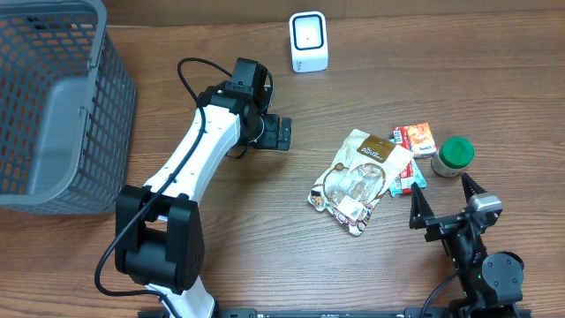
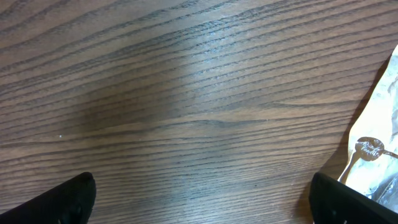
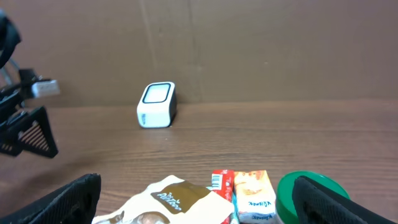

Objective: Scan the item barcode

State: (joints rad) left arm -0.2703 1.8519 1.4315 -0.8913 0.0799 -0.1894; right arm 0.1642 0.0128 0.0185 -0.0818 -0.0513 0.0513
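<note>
We find left gripper [image 1: 286, 133] and right gripper [image 1: 440, 190] spread, empty; pouch [image 1: 360, 172] between them; scanner [image 1: 308, 41], seemingly upright, near the table's [image 1: 353, 274] far edge.

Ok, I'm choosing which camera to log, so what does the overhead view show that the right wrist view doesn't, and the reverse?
Only overhead: the grey basket. Only right wrist: the brown wall behind the table. Both: the white scanner, the snack bag, the red packet and the green-lidded jar.
</note>
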